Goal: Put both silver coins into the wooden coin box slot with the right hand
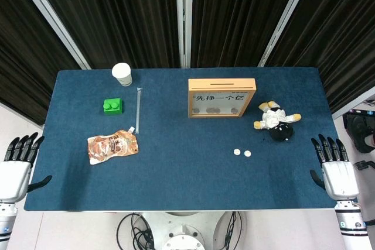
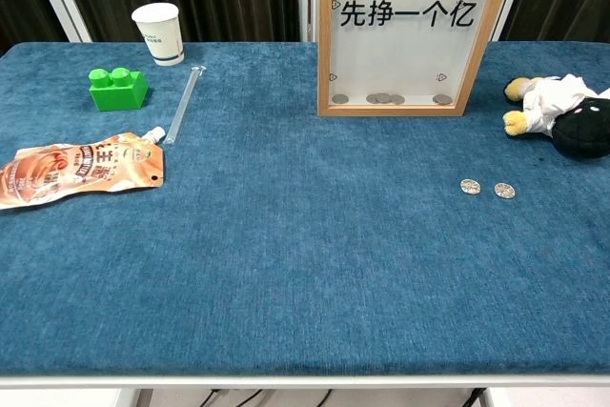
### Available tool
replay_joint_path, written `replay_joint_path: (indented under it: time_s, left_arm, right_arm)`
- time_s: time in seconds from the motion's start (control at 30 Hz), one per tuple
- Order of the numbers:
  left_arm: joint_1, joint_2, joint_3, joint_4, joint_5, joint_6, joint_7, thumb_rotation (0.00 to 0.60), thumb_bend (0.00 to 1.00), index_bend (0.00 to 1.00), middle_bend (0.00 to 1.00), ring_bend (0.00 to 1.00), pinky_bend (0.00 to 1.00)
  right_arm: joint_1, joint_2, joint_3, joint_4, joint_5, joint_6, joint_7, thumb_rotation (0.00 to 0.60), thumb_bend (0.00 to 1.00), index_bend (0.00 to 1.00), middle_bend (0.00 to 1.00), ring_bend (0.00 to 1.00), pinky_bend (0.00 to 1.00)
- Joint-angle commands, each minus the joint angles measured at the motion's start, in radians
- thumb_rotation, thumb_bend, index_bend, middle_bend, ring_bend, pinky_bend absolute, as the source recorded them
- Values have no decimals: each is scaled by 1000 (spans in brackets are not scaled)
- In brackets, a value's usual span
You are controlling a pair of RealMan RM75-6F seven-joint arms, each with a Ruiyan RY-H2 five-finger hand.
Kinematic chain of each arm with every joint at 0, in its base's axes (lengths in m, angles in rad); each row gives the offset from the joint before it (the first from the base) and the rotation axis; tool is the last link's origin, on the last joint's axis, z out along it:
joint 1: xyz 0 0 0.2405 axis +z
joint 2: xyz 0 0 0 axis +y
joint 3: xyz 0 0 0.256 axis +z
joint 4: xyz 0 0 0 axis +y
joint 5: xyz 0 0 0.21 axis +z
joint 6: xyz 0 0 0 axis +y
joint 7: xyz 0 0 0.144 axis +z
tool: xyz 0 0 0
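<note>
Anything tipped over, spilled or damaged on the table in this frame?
Nothing spilled or broken. The plush toy lies on its side right of the wooden coin box, and the drink pouch lies flat. The paper cup and the box stand upright. Both silver coins lie flat on the cloth.

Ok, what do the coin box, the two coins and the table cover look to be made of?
Coin box: light wooden frame with visible grain and a clear front pane, glass or plastic, since coins show behind it. Coins: shiny silver metal by their glint. Table cover: blue fabric, probably, with a matte, napped texture.
</note>
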Motion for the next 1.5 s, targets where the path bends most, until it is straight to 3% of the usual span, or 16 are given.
replay_joint_path:
  time_s: [0.03,0.4,0.87,1.1,1.2,1.33,1.5]
  left_arm:
    - [1,-2,1,1,-3,-5,0,600,28,46,7,0,0]
    - [-1,-10,3,1,4,-7,-1,600,28,47,7,0,0]
    - [9,-20,13,9,15,4,-4,600,28,47,8,0,0]
    - [5,-18,12,1,16,-4,4,600,28,47,8,0,0]
    - [4,-18,11,2,14,-5,0,600,28,48,7,0,0]
    - [5,-17,10,7,9,-8,-8,600,29,48,7,0,0]
    - [6,-18,8,17,3,-10,-30,600,24,48,8,0,0]
  right_arm:
    - [-1,1,0,2,2,-7,8,600,188,0,0,0,0]
    - [14,-8,-10,33,-45,-15,33,600,202,0,0,0,0]
    - [140,-79,-13,25,-119,-153,-48,600,244,0,0,0,0]
    - [209,-134,-6,20,-119,-251,-112,600,367,2,0,0,0]
    - [237,-167,5,28,-101,-292,-133,600,342,10,0,0,0]
    - [262,-226,25,55,-74,-317,-136,600,148,52,0,0,0]
    - [281,-279,41,99,-40,-340,-148,600,185,126,0,0,0]
